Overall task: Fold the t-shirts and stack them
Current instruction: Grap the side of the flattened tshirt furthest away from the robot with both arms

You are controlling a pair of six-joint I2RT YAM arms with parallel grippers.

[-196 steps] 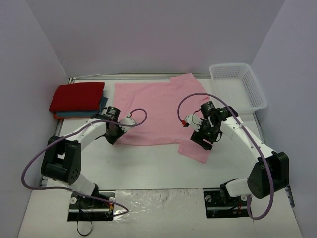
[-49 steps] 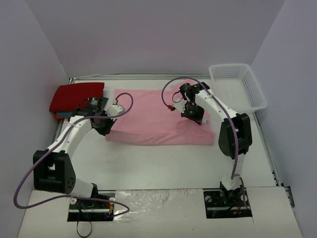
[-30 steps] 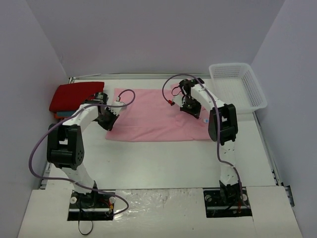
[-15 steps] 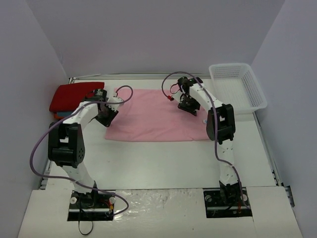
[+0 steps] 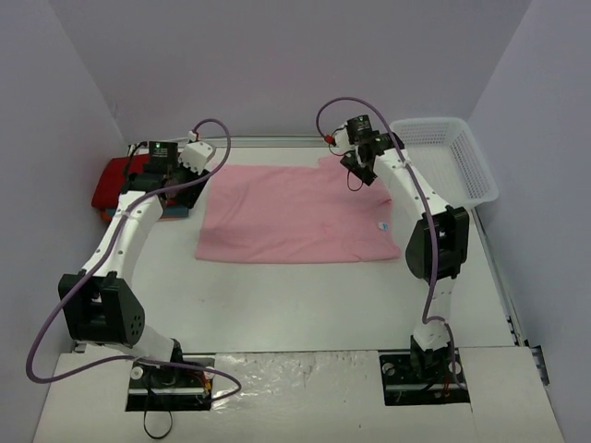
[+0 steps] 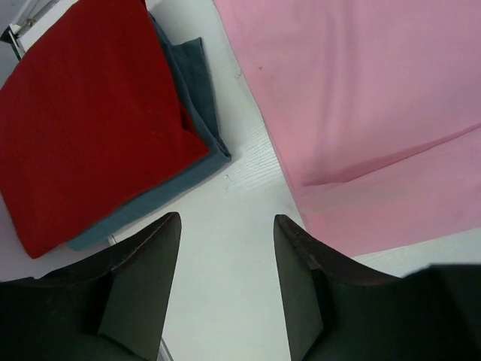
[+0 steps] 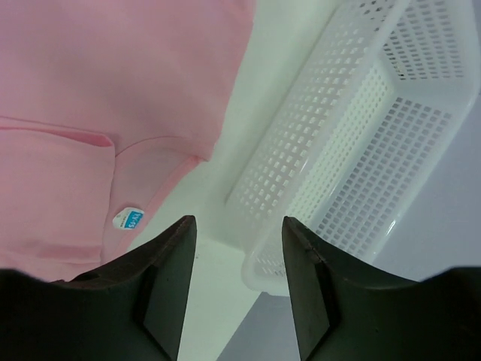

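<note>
Pink cloth takes up the middle of the table: the pink t-shirt lies flat as a wide rectangle, its near part doubled over, so my left wrist camera shows a fold edge running across it. A small round white tag, probably a size label though I cannot read it, sits near the shirt's right edge.

At the far left corner the red t-shirt rests as a folded rectangle on top of the teal-blue t-shirt, which sticks out from under it along the side facing the pink one. A strip of bare table separates that stack from the pink shirt; they do not touch. From overhead, my left arm crosses over part of the stack.

My left gripper hangs in the air above that bare strip, between the stack and the pink shirt's left edge. Its jaws are parted, I see only table between the dark fingers, and it holds nothing.

My right gripper is up over the far right corner of the pink shirt, just beside the white mesh basket. Its jaws are spread too, with bare table and the basket's near wall showing in the gap and no cloth gripped. The basket stands at the far right of the table, close to the pink shirt without touching it.
</note>
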